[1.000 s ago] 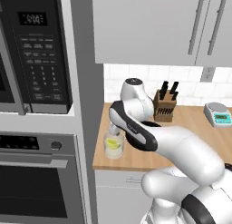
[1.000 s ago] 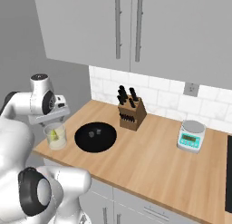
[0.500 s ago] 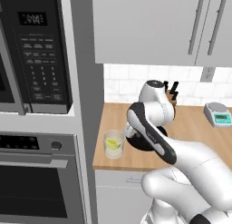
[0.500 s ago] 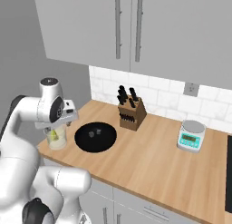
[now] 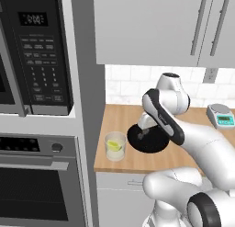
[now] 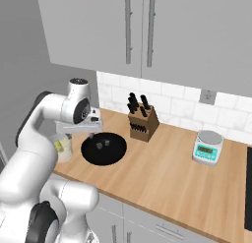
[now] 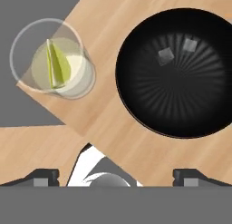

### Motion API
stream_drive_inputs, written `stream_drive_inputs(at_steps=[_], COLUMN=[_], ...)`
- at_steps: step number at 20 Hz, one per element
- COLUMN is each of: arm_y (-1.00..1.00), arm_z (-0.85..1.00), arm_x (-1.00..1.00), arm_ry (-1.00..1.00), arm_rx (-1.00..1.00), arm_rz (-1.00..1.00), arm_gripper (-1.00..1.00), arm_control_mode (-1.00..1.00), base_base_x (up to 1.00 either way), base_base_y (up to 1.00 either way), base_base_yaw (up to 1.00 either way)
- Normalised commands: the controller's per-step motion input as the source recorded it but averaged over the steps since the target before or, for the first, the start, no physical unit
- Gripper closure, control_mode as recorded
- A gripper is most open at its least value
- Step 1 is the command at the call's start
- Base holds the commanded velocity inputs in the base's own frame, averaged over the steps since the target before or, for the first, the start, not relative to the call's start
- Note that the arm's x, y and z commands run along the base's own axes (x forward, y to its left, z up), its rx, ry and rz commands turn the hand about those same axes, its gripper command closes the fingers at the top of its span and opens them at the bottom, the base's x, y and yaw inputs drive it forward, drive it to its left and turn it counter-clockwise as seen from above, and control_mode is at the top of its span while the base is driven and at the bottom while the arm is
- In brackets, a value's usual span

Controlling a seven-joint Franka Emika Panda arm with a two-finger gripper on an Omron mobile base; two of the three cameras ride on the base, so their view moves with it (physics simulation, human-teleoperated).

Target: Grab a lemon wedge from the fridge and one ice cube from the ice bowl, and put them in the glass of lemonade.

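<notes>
Two dark fingertips (image 7: 46, 174) are showing at the bottom corners of your hand view, one at seven o'clock and one at five, so the gripper (image 7: 116, 177) is standing released, jaws spread wide with nothing between them. You are looking straight down from above the wooden counter (image 7: 136, 146).

Nearest to the gripper, at about two o'clock in the hand view, the ice bowl (image 7: 149, 105) is sitting flat on the counter. Two ice cubes (image 7: 166, 55) are lying inside it, near each other but apart, toward its far side.

At about ten o'clock in the same view, the glass of lemonade (image 7: 52, 60) is standing upright near the counter's edge, just beside the bowl and not touching it. The lemon wedge (image 7: 56, 66) is already sitting in the pale liquid inside it.

In the left base view you are seeing the gripper (image 5: 142, 133) hanging over the far rim of the ice bowl (image 5: 153, 142), with the glass of lemonade (image 5: 114, 146) at nine o'clock from the bowl.

In the right base view a knife block (image 6: 142, 123) is standing at two o'clock from the ice bowl (image 6: 106, 151), well apart, and a small scale (image 6: 207, 147) is sitting farther out at three o'clock.
</notes>
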Motion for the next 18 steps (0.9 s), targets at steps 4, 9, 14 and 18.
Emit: stream_drive_inputs(at_steps=[4,9,14,18], arm_y=[-0.03,0.0,0.0,0.0], arm_z=[-0.57,-0.35,-0.21,-0.02], arm_x=[0.05,0.21,0.35,0.18], arm_ry=[0.03,0.08,0.02,-0.01], arm_rx=[0.0,0.0,-0.02,0.0], arm_rz=[-0.23,-0.21,-0.13,-0.07], arm_gripper=[-1.0,-1.0,-1.0,-1.0], arm_control_mode=[-1.0,-1.0,-1.0,-1.0], base_base_x=[0.0,0.0,0.0,0.0], base_base_y=[0.0,0.0,0.0,0.0], base_base_yaw=[0.0,0.0,0.0,0.0])
